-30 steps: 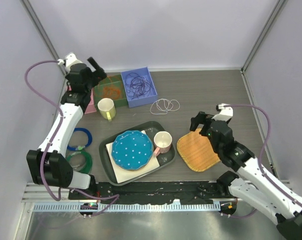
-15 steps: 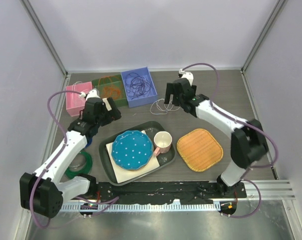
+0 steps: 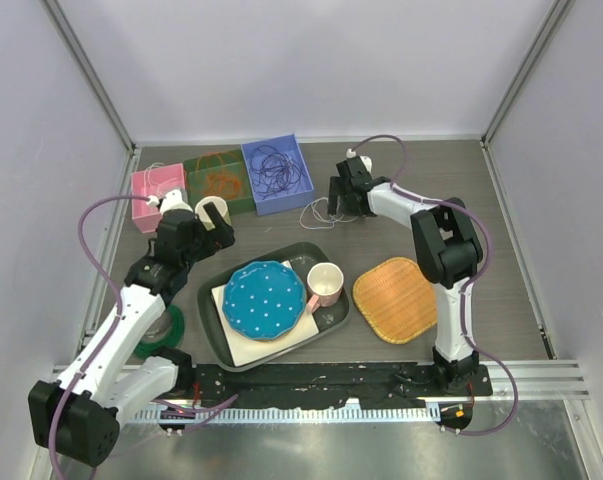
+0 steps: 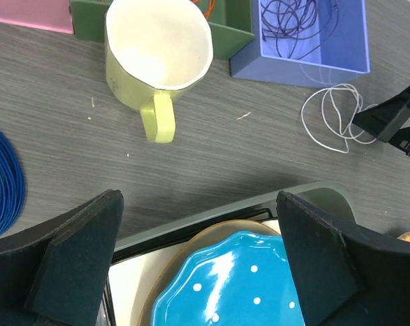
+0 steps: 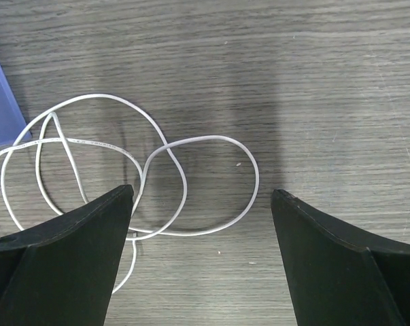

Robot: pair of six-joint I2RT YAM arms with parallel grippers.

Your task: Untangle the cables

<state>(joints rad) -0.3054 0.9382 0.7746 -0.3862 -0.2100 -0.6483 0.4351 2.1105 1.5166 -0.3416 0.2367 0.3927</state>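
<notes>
Far centre of the desk [image 5: 327,68]: right pincer [image 5: 201,197] released above the white cable [image 5: 152,156] loops; left pincer [image 4: 198,204] also released. Risk: clamping crossed strands together tightens the tangle.

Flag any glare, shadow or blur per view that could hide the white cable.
Right wrist: sharp; a soft shadow crosses the white cable, still readable. Left wrist: glare on the blue dotted plate, otherwise sharp. Top external: even light, cable thin and faint by the right gripper.
</notes>
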